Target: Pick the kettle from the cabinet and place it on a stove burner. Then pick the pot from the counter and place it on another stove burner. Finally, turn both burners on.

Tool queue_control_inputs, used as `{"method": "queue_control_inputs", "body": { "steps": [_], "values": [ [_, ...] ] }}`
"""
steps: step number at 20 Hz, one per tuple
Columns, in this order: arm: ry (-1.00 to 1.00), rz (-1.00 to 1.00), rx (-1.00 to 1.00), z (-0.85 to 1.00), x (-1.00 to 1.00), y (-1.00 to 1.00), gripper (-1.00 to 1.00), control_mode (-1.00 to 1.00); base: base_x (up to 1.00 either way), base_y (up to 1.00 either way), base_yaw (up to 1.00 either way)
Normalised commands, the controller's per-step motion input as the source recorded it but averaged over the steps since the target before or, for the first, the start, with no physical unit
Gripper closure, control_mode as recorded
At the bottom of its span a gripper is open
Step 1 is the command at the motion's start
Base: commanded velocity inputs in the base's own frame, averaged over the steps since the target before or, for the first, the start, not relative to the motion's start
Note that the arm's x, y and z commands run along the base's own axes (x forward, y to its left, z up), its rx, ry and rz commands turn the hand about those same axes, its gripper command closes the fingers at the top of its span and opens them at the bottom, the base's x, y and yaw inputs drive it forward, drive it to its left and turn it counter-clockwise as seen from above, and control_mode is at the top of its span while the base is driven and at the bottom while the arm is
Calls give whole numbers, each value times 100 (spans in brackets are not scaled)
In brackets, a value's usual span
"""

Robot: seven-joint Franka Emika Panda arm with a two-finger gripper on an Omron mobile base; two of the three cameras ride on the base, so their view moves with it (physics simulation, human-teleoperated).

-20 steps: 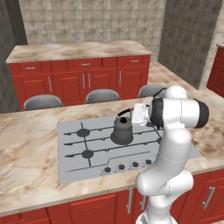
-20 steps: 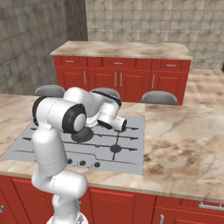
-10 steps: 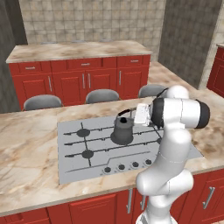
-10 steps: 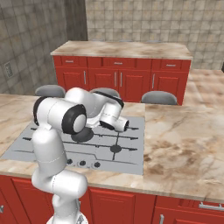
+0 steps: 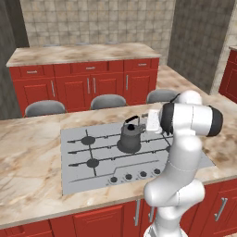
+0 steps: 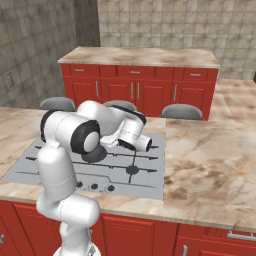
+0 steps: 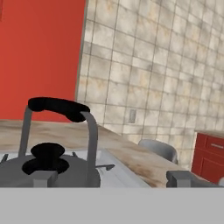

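1. The kettle (image 5: 130, 134), dark grey with a black arched handle and a knobbed lid, stands upright on the middle burner of the grey cooktop (image 5: 83, 171), its round base resting on the thin wire grate.
2. The gripper (image 5: 149, 121) sits just beside the kettle, level with its handle, and is apart from it; in the hand view the two finger tips (image 7: 41, 177) stand spread wide, one at each side of the picture, holding nothing.
3. In the hand view the kettle (image 7: 50, 144) fills the lower left, close in front of the fingers (lid knob and handle arch clearly seen).
4. Beyond the kettle from the gripper, two more burners (image 5: 88, 140) lie on the far half of the cooktop, bare.
5. Below the gripper, toward the robot's base, a row of small knobs (image 5: 127, 177) lines the cooktop's near edge.
6. The cooktop is set into a long marbled counter (image 5: 28, 180) with red cabinet fronts.
7. Behind the counter, past the gripper, three grey chair backs (image 5: 108, 100) show, then a second red-fronted counter (image 5: 83, 54) against a tiled wall.
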Motion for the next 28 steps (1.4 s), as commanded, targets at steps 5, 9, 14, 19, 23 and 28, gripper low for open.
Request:
{"method": "queue_control_inputs", "body": {
  "steps": [5,9,14,19,23,28],
  "values": [
    [-5,0,0,0,-34,0,-100,-100,0,0,0],
    [-5,0,-1,1,-50,-6,-100,-100,0,0,0],
    [-8,0,-10,25,-52,-1,-100,-100,0,0,0],
    [-5,0,-20,55,-46,0,-100,-100,0,0,0],
    [-1,0,-24,66,-40,2,-100,-100,0,0,0],
    [-2,0,-25,65,-41,6,-100,-100,0,0,0]
  ]
}}
